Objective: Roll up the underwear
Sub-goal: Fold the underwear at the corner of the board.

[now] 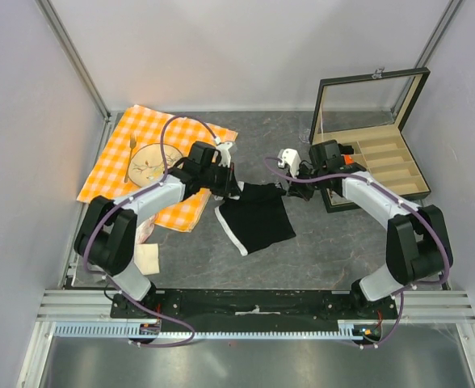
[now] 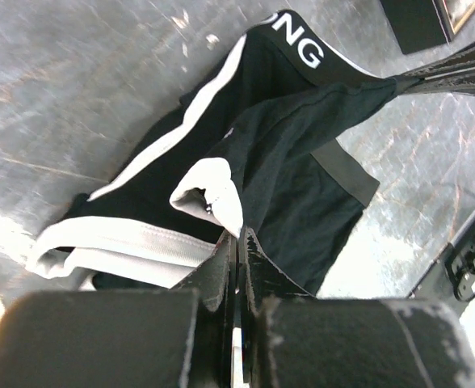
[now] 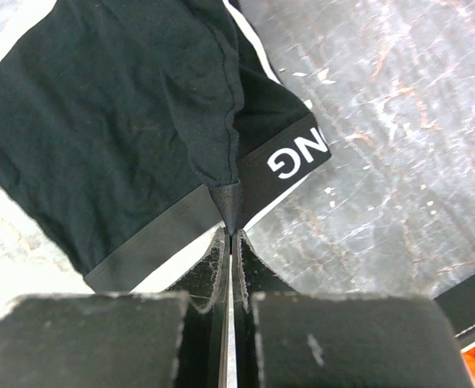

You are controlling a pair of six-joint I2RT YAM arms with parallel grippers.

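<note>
Seen from above, the underwear (image 1: 258,220), soft black fabric briefs with white edge trim and a band bearing white letters, sits in the middle of a grey stone-patterned table (image 1: 334,242). It lies between an orange-and-white checked cloth (image 1: 136,129) on the left and an open compartmented box with a glass lid (image 1: 391,166) on the right. Both tools grip its far edge. The left gripper (image 1: 228,187) is clamped on a fold of black fabric beside a white trim loop, and the right gripper (image 1: 288,184) is pinched tight on a black corner next to the lettered band. The held edge runs left to right between them and looks taut. From that edge the underwear spreads toward the arm bases, its near part lying on the table, with a white-trimmed side slanting down its left. Each arm is about equally near. Rolling would likely run along this far-to-near direction, starting from the held edge.
</note>
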